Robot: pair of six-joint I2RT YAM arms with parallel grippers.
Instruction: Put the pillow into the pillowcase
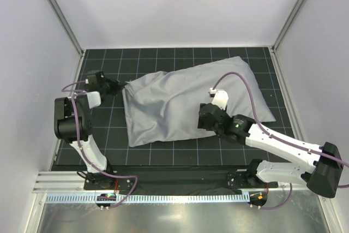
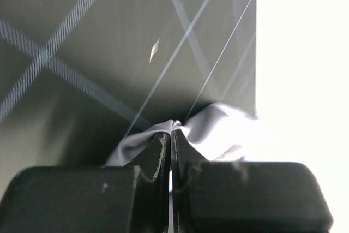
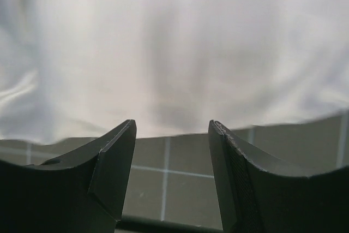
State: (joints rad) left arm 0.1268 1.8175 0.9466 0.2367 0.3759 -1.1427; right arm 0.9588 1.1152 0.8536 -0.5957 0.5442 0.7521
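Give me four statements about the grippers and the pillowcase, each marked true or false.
1. The left gripper is shut on a fold of the pillowcase. True.
2. The right gripper is shut on the fabric. False: it is open, with nothing between its fingers.
3. The pillowcase lies on a dark gridded mat. True.
4. The pillowcase hangs over the mat's near edge. False: it lies wholly on the mat.
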